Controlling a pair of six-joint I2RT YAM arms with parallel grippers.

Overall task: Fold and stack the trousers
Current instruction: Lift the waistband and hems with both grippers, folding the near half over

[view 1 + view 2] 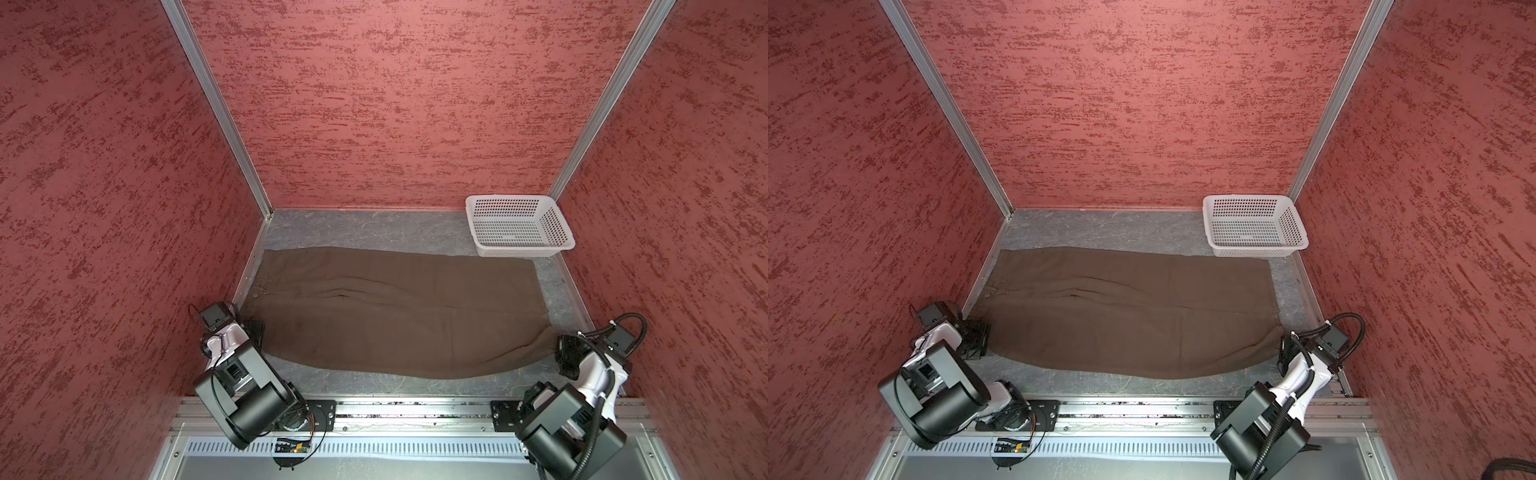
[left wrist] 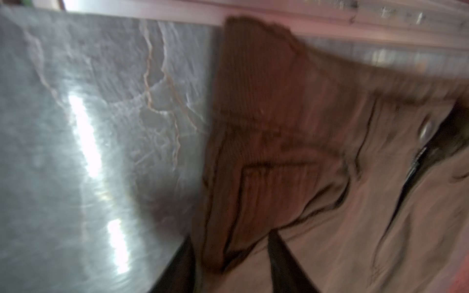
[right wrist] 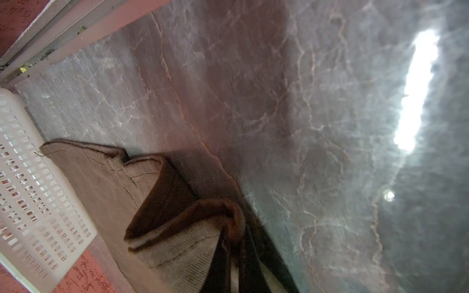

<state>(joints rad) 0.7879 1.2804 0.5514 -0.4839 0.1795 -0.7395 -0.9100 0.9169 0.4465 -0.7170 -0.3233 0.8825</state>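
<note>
**Grippers at both near corners, first fold not yet made**

Left gripper (image 1: 255,332) sits low at the near waistband corner of the dark brown, soft matte long trousers (image 1: 395,307). In its wrist view the fingers (image 2: 284,263) stand apart with blurred corner cloth between them. I cannot tell whether they actually pinch it.

From that gripper the trousers lie flat and at full length across the grey marble-patterned tabletop (image 1: 353,228), reaching the right gripper (image 1: 561,353). This one is clamped tight on the near leg hem, which bunches up and rises off the surface between its jaws. Beyond the right gripper, just beside the far hem, stands the white perforated plastic basket (image 1: 555,228). I cannot tell whether cloth and basket touch.

The weak point is probably the left side. A thin bite, or a hold on the top layer only, could let the corner slip or peel open once lifted, skewing the fold. Uneven lifting could let the long middle sag and drag. Carrying the near edge too far over could nudge the basket.
</note>
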